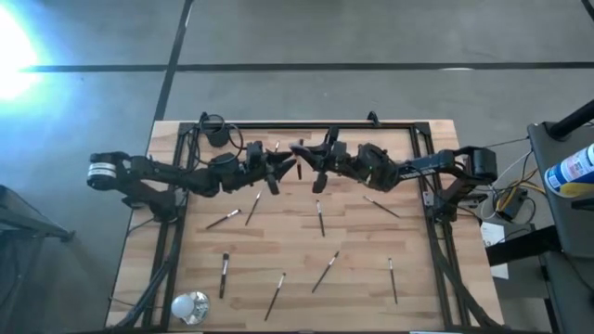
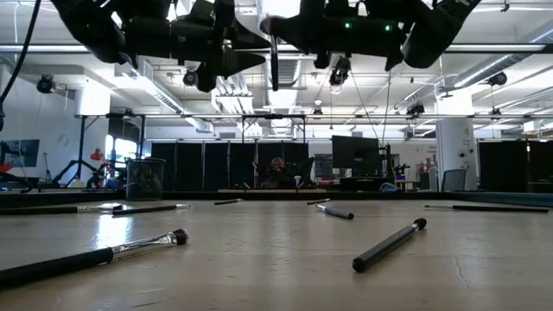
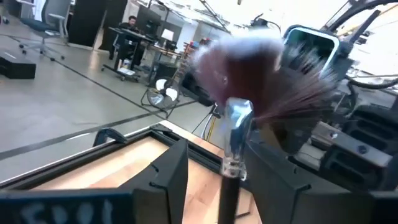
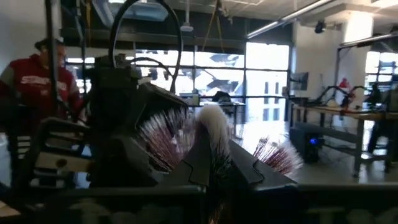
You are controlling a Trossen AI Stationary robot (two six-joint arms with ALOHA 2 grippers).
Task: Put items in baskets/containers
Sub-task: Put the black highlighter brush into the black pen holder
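Observation:
A makeup brush with a large fluffy head (image 3: pixel 249 68) and a silvery ferrule (image 3: pixel 236 124) is held high above the table's middle, head up. Its dark handle (image 2: pixel 274 65) hangs straight down. My right gripper (image 1: pixel 304 156) (image 4: pixel 217 165) is shut on the brush. My left gripper (image 1: pixel 278 169) (image 3: pixel 217 155) faces it, open, with one finger on either side of the handle and a gap showing beside it. The small black cup (image 1: pixel 216 135) stands at the table's far left. Several thin brushes (image 1: pixel 320 219) lie flat on the wood. My right gripper pinches the fluffy brush at the base of its head (image 4: pixel 214 146) between its two fingers, coming level from the table's right. The bristles fan out past both fingers. My own fingers hide the exact spot. The brush is upright and lifted clear, handle hanging below.
Loose brushes lie across the table's middle and near half (image 1: pixel 253 208) (image 1: pixel 381 207) (image 1: pixel 224 275) (image 1: pixel 325 271) (image 1: pixel 393 280). A shiny clear-whitish round object (image 1: pixel 189 305) sits at the near left corner. A black frame (image 1: pixel 306 123) runs along the table's far edge.

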